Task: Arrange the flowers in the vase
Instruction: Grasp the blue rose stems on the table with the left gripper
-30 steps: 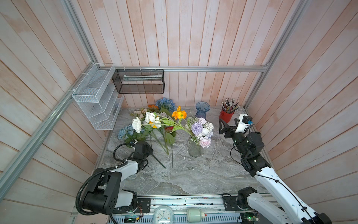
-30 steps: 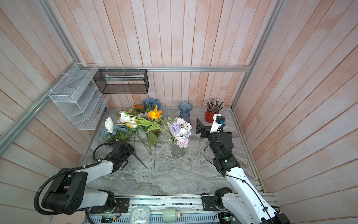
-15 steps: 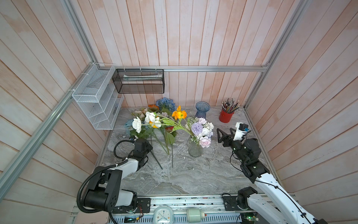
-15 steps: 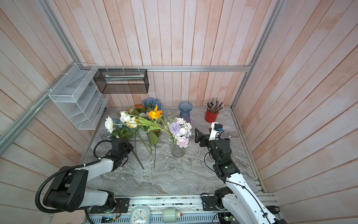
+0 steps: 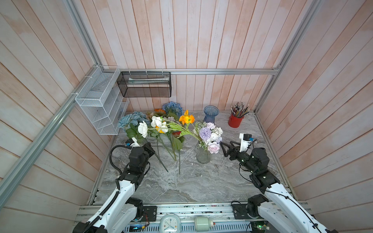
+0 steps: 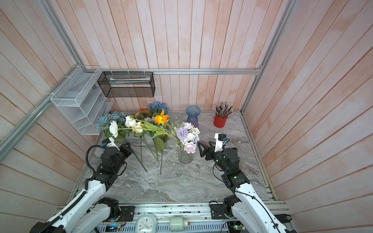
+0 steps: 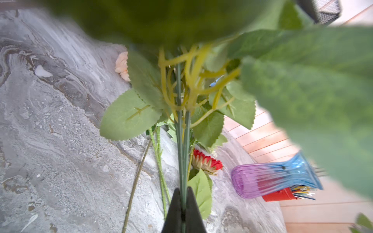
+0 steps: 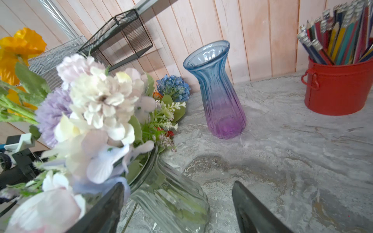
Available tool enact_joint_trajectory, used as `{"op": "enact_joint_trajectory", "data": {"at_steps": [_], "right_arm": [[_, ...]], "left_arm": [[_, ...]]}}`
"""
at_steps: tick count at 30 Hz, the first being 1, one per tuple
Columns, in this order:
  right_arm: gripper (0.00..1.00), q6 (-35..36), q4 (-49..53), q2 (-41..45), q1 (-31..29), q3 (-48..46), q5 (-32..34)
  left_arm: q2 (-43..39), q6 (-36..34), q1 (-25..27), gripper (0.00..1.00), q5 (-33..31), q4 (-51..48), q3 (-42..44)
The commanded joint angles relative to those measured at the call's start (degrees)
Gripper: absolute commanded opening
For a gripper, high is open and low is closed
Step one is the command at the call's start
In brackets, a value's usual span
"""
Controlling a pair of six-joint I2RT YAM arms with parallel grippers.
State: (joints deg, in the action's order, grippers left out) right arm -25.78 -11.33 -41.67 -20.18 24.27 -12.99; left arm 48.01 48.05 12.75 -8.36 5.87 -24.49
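Your left claw point(image 7: 182, 190) is pinching shut on a green stem point(image 7: 182, 153) well above the table point(image 5: 201, 185), on the left in both top views. So you're in the pick-up step, taking one more flower for the vase. The stem seems to belong to the dusty-blue bunch point(image 5: 132, 119). I'm hedging there, because the wrist view is smearing the head into green blur and leaves are covering the stem's run in the top views.

Your right claw point(image 5: 226, 145) is hovering wide open just beside the clear glass vase point(image 5: 203, 157), gripping nothing. In its wrist view the jaws are straddling the glass without visibly touching it. That vase is already carrying the lilac-and-white cluster point(image 5: 210, 134), and the poppies point(image 5: 186, 119) are leaning out to its left. Loose stems point(image 5: 173, 147) are lying on the table between your claws.

Next, I'd judge, you're needing to keep lifting, swing the cut end over a crowded mouth and thread it down, with the right claw steadying the glass. Blooms are hiding that mouth in both top views.

The blue-to-purple vase point(image 5: 211, 114) is standing empty at the back, near the red pot point(image 5: 234, 123).
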Motion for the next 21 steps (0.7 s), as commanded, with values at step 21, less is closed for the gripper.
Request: {"op": "enact_joint_trajectory", "data": {"at_steps": [21], "right_arm": [[0.86,14.14,-16.11,-8.00,-10.73,-0.41,0.47]], "left_arm": [[-3.14,-8.77,2.27,0.00,2.28,9.82,-3.81]]}}
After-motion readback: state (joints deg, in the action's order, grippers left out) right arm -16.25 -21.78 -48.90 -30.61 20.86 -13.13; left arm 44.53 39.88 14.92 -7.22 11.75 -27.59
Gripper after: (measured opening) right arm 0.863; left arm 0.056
